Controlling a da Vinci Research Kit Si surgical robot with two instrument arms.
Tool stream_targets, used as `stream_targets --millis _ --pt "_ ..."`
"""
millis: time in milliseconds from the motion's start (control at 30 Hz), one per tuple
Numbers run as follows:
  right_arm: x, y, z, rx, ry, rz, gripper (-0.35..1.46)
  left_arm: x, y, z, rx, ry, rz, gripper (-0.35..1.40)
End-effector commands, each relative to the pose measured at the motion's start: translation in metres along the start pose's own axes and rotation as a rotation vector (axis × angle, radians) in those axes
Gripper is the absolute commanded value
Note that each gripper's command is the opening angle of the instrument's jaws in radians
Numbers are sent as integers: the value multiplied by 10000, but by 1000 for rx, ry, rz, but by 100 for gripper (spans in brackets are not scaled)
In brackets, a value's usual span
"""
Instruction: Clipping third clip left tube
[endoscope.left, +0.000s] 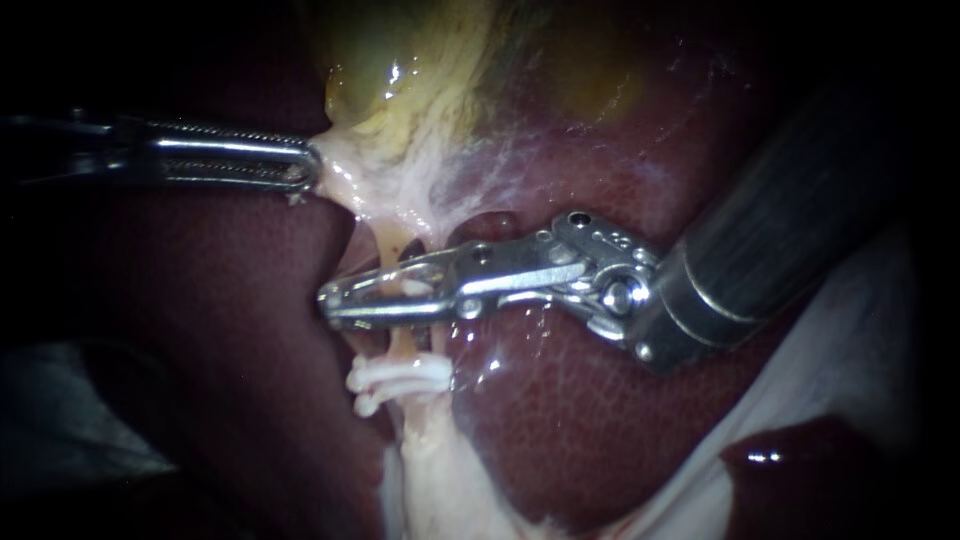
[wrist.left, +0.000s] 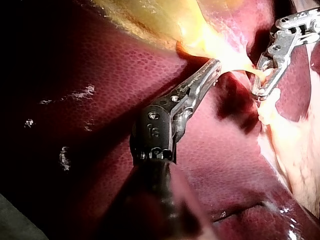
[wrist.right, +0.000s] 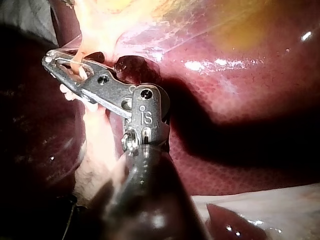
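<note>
My left instrument (endoscope.left: 312, 165) comes in level from the left. Its jaws are shut on the pale tissue at the narrow end of the yellow-green gallbladder (endoscope.left: 400, 80) and hold it taut; the left wrist view shows the same grip (wrist.left: 215, 64). My right instrument (endoscope.left: 328, 303) reaches across from the right. Its long slotted jaws have closed around the thin yellowish left tube (endoscope.left: 398, 345), tips meeting beyond it. Just below the jaws, white clips (endoscope.left: 400, 378) sit across the tube. In the right wrist view the tube passes through the jaw window (wrist.right: 48, 60).
Dark red liver (endoscope.left: 560, 400) lies under and around both instruments. A pale fatty band (endoscope.left: 430, 470) runs down from the clips. White sheet (endoscope.left: 840, 350) shows at the lower right. The right instrument's thick shaft (endoscope.left: 780, 220) fills the upper right.
</note>
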Motion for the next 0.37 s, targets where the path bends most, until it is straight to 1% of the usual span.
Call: stream_targets --millis 33,367 --pt "-1 0 -1 0 0 0 -35 0 0 0 0 0 0 -35" --pt "-1 1 -1 0 0 0 -35 0 0 0 0 0 0 -35"
